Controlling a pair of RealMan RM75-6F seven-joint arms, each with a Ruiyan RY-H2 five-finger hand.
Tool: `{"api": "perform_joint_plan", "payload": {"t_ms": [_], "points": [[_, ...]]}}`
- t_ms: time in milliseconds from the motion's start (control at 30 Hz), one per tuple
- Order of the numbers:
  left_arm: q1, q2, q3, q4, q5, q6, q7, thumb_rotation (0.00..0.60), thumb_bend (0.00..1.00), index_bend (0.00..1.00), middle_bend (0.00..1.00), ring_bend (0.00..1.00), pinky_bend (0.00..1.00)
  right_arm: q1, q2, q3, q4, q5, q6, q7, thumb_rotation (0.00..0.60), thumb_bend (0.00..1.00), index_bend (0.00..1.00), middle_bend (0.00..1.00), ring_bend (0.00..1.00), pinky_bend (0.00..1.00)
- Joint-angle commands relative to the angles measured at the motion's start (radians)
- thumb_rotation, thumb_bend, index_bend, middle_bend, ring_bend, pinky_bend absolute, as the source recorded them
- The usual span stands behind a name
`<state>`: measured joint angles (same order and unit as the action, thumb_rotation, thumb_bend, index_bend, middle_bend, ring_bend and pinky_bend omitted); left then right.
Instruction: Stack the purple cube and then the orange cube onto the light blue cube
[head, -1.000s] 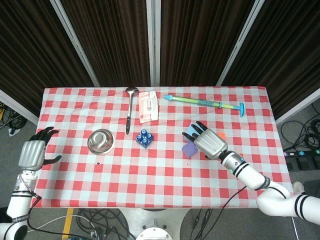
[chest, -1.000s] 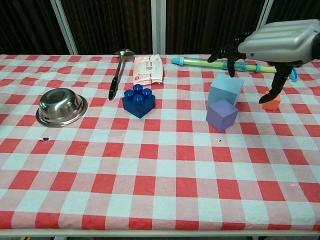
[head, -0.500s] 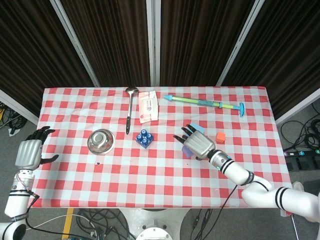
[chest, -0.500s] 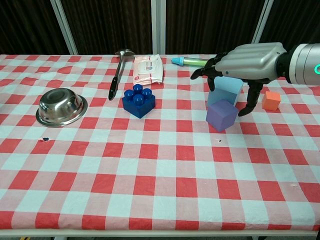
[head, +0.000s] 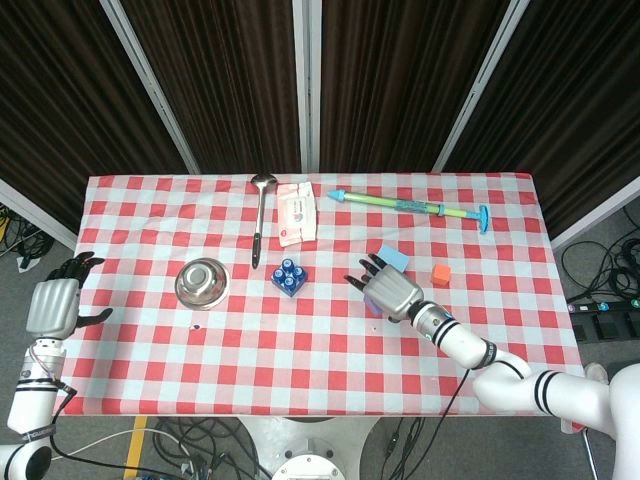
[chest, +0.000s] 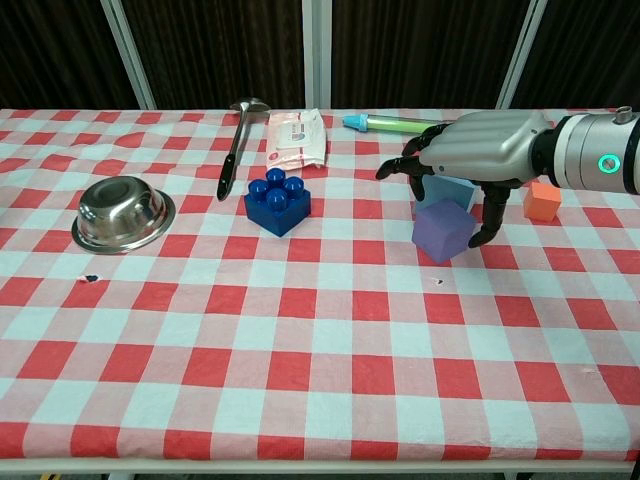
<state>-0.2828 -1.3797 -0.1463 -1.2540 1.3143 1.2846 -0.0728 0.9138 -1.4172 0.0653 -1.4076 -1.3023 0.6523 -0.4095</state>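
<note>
The purple cube sits on the checked cloth, touching the front of the light blue cube. My right hand hovers just over the purple cube, fingers spread and curved down around it, thumb on its right side; nothing is gripped. In the head view the hand hides most of the purple cube. The small orange cube lies apart to the right. My left hand hangs off the table's left edge, fingers apart and holding nothing.
A blue toy brick stands left of the cubes, a steel bowl further left. A ladle, a wipes packet and a green-blue water squirter lie along the far side.
My right hand moved left and down from above the light blue cube to just over the purple cube. The left hand drifted slightly to the left.
</note>
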Motion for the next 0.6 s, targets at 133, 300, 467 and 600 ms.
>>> {"api": "perform_joint_plan", "payload": {"t_ms": [133, 300, 467, 600], "points": [[0.001, 0.0, -0.006, 0.004, -0.008, -0.003, -0.006, 0.6, 0.06, 0.29, 0.26, 0.22, 0.31, 0.016, -0.019, -0.005, 0.03, 0.006, -0.018, 0.003, 0.6, 0.0, 0.04, 0.31, 0.01, 0.0], [0.001, 0.0, -0.008, 0.006, -0.01, -0.005, -0.012, 0.6, 0.06, 0.29, 0.26, 0.22, 0.31, 0.021, -0.037, -0.012, 0.051, 0.009, -0.022, 0.01, 0.6, 0.0, 0.04, 0.31, 0.02, 0.0], [0.001, 0.0, -0.01, 0.008, -0.011, -0.005, -0.015, 0.6, 0.06, 0.29, 0.26, 0.22, 0.31, 0.028, -0.051, -0.013, 0.071, 0.006, -0.023, 0.018, 0.6, 0.04, 0.04, 0.33, 0.03, 0.0], [0.002, -0.001, -0.011, 0.009, -0.011, -0.005, -0.018, 0.6, 0.06, 0.29, 0.26, 0.22, 0.31, 0.027, -0.059, -0.016, 0.084, -0.003, -0.012, 0.026, 0.6, 0.05, 0.04, 0.37, 0.05, 0.0]]}}
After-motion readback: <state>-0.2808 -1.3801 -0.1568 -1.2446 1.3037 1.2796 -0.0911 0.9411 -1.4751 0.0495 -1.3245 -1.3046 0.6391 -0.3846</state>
